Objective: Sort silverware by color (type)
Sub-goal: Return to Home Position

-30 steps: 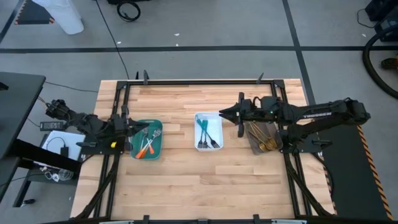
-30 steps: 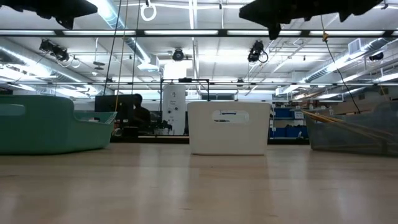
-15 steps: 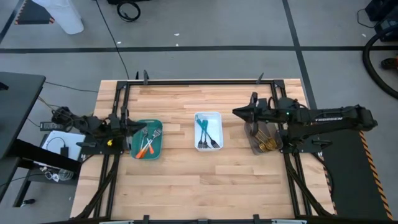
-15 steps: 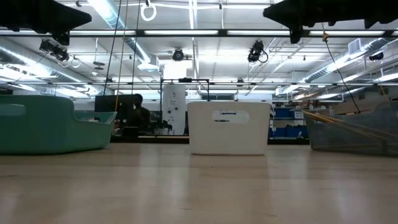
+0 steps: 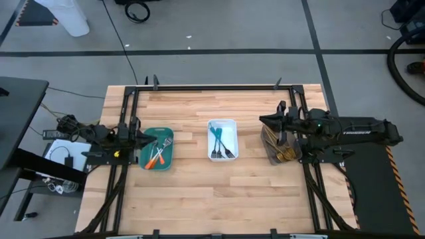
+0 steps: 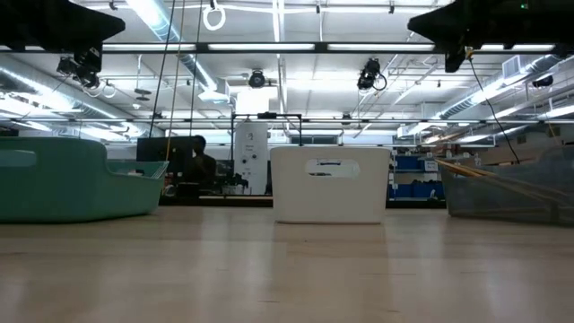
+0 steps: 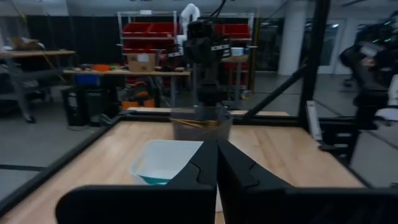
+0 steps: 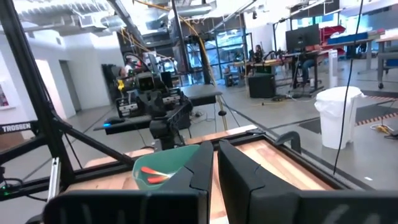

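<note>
Three trays sit in a row across your wooden table (image 5: 199,199), seen from above. The teal tray (image 5: 166,161) on the left holds orange-handled silverware (image 5: 157,159). The white tray (image 5: 222,122) in the middle holds blue-handled silverware (image 5: 216,138). The grey-brown tray (image 5: 270,157) on the right holds gold silverware (image 5: 285,155). No piece lies loose on the table.

Your left arm (image 5: 106,136) lies across the table's left edge, with the left jaws over the near rim of the teal tray. In the left wrist view they are pressed together and hold nothing. Your right arm (image 5: 345,127) lies across the right edge, with the right jaws above the grey-brown tray. In the right wrist view they are closed on nothing, with only a sliver of gap.

The word "TROSSEN" (image 8: 13,128) reads in white at the edge of the right wrist view. Pale lettering on the right arm in the high view is probably the same word, but it is too small to read.
</note>
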Available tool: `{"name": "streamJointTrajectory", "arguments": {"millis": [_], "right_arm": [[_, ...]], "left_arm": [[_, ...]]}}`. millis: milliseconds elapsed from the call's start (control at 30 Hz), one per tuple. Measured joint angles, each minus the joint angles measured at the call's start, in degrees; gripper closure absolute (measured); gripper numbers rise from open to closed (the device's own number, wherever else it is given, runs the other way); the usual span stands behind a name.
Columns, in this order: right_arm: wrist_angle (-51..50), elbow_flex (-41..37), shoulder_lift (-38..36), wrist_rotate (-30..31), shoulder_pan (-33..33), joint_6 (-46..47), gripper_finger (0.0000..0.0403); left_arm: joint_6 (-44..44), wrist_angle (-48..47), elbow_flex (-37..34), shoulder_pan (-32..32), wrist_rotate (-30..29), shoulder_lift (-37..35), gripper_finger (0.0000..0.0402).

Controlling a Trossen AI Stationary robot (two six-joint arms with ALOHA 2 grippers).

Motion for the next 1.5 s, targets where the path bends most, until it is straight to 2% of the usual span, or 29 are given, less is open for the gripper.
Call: {"name": "streamJointTrajectory", "arguments": {"millis": [267,500,767,900,1033,1200,1367,1500], "right_arm": [[2.1,-7.0,-6.6,0.0,0.0,1.0,0.0372],[5.9,-12.6,-11.5,0.5,0.0,3.0,0.0372],[6.9,-15.7,-15.2,0.0,0.1,3.9,0.0373],[7.4,-17.2,-16.4,0.1,0.1,4.2,0.0373],[7.3,-17.9,-17.1,0.3,0.1,5.2,0.0373],[6.9,-17.9,-17.0,3.4,0.1,4.1,0.0373],[6.8,-17.9,-17.0,12.8,0.1,4.3,0.0373],[6.8,-17.9,-17.0,14.4,0.1,3.9,0.0373]], "left_arm": [[-4.9,0.6,-0.1,0.0,3.2,0.0,0.0395],[-6.3,8.4,-6.2,0.0,4.8,0.1,0.0394],[-6.3,9.9,-7.5,-0.2,10.8,0.1,0.0394],[-6.3,8.4,-7.7,-0.2,11.2,0.1,0.0393],[-7.5,10.1,-10.7,-0.2,11.2,0.1,0.0393],[-7.7,11.5,-12.0,-0.1,11.5,0.2,0.0393],[-5.5,11.5,-12.0,-0.1,11.5,0.1,0.0393],[-8.1,11.7,-12.1,-0.1,11.4,0.1,0.0393]]}}
